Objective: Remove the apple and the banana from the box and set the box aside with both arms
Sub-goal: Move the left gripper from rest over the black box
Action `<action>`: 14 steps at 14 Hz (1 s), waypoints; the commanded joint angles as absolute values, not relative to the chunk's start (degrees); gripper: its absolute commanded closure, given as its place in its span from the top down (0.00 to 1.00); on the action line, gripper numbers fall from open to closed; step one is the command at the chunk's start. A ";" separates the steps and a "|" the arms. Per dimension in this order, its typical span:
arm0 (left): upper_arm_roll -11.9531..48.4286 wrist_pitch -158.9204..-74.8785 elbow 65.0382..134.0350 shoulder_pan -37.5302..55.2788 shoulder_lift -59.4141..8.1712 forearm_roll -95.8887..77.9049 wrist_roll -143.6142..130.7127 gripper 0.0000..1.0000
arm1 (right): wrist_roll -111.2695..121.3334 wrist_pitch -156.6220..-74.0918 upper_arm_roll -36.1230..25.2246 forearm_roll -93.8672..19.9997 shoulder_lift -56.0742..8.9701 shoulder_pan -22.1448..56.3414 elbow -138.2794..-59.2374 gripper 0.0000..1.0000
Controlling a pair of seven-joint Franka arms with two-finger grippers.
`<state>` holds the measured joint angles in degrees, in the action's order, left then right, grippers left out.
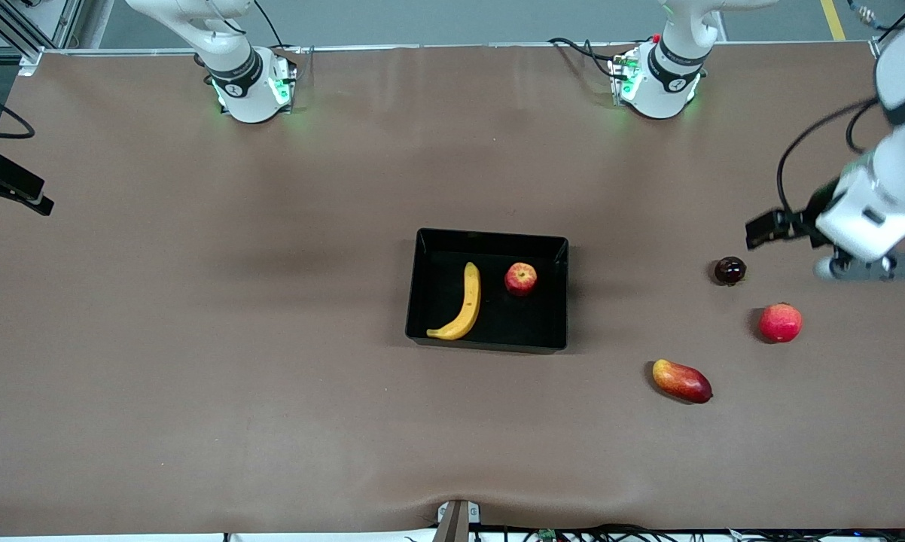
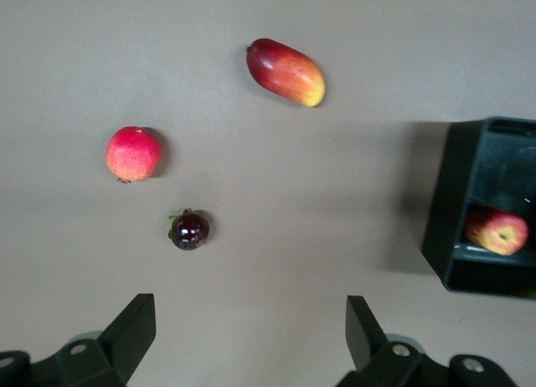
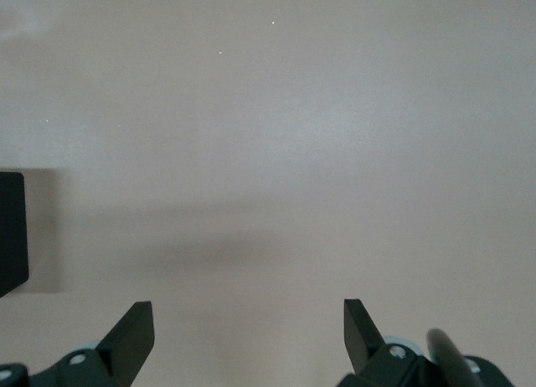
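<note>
The black box [image 1: 490, 235] rests in the middle of the table. The yellow banana [image 1: 464, 305] lies inside it, and the small red apple [image 1: 521, 278] sits beside it toward the left arm's end. My left gripper [image 1: 870, 269] hangs open and empty over the table at the left arm's end, above loose fruit. In the left wrist view the left gripper [image 2: 251, 312] has bare table between its fingers, with the box [image 2: 469, 194] and apple [image 2: 497, 231] off to one side. My right gripper [image 3: 249, 316] is open and empty over bare table, with a corner of the box [image 3: 12, 228] in sight.
Three loose fruits lie toward the left arm's end: a dark round one [image 1: 729, 270], a plain red round one [image 1: 780, 322] and an oval mango [image 1: 681, 381] nearest the front camera. A black part of the right arm's hand [image 1: 8, 184] shows at the view's edge.
</note>
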<state>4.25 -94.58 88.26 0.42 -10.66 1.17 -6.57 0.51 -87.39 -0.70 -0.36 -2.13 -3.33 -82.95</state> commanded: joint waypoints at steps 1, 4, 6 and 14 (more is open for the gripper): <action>4.22 -100.51 90.51 -1.66 -13.71 2.28 -5.19 1.00 | 0.79 -87.45 -0.18 -1.32 -2.28 -4.39 -82.35 1.00; 4.31 -109.06 93.69 -5.09 -16.77 2.37 1.30 1.00 | 0.79 -87.45 -0.18 -1.23 -2.29 -4.39 -82.35 1.00; 4.22 -112.22 93.69 -5.71 -19.15 2.37 2.72 1.00 | 0.79 -87.36 -0.18 -1.23 -2.55 -4.39 -82.35 1.00; 4.83 -116.81 92.72 -1.78 -23.38 2.55 -0.77 1.00 | 1.05 -87.36 -0.09 -1.23 -3.16 -3.87 -82.27 1.00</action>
<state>4.61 -116.62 93.44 -4.22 -23.26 1.44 2.41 0.51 -87.45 -0.65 -0.36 -2.42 -3.34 -82.98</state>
